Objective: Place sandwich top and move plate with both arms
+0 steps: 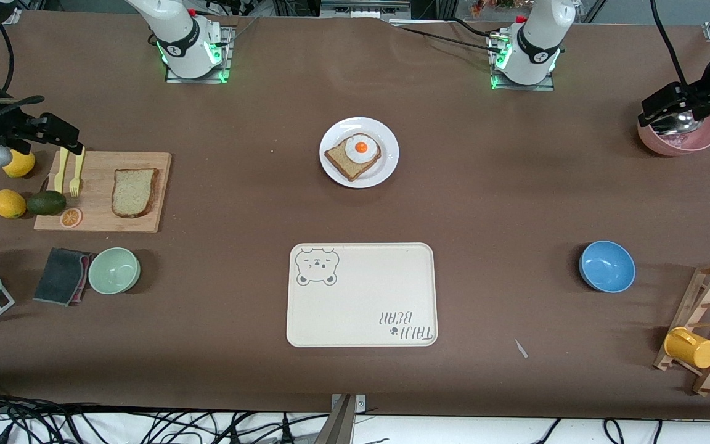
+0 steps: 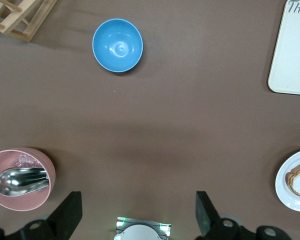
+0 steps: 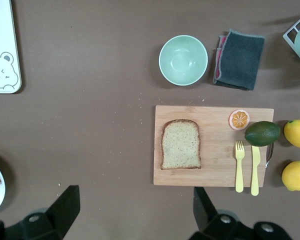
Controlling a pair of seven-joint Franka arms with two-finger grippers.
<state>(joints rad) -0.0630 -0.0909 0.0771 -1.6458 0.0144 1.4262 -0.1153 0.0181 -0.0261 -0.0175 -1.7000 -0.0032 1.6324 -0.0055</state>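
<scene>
Nearby, fork (image 1: pixel 74 174) and knife (image 1: pixel 60 172) (both yellow) beside sandwich top (image 1: pixel 134 192).

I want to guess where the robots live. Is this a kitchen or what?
Most likely a robot lab set up like a pretend kitchen. Two arms are bolted to a brown table laid with a plate of egg toast, a cutting board and bowls, and cables run along the table's edge.
</scene>
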